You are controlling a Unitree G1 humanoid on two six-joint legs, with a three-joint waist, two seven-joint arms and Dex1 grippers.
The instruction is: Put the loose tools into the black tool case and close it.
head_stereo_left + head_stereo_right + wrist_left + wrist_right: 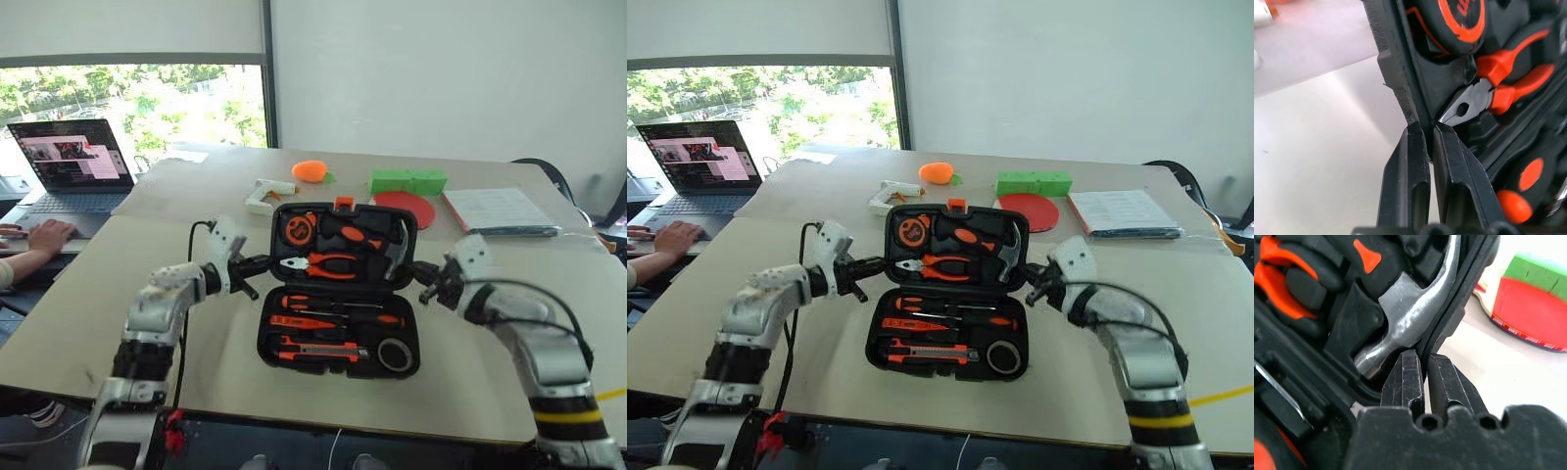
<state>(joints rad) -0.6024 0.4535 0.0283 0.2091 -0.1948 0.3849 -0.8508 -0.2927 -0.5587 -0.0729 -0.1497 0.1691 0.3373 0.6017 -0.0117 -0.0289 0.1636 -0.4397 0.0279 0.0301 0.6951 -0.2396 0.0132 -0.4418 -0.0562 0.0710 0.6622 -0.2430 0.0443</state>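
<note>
Black tool case [338,290] w/ orange latch, black-orange tools; red paddle [407,208]; green block [408,181], maybe foam.

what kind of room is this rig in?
Probably an office or lab workroom. A person types on a laptop at the adjoining table, a big window gives onto trees, and the work table holds an open black tool case plus papers.

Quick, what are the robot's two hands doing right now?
Left gripper: shut on the black tool case's lid edge.
Right gripper: shut on the lid's other edge.

Matt black plastic tool case [338,284] holds a glossy metal hammer head [1410,320].
</note>
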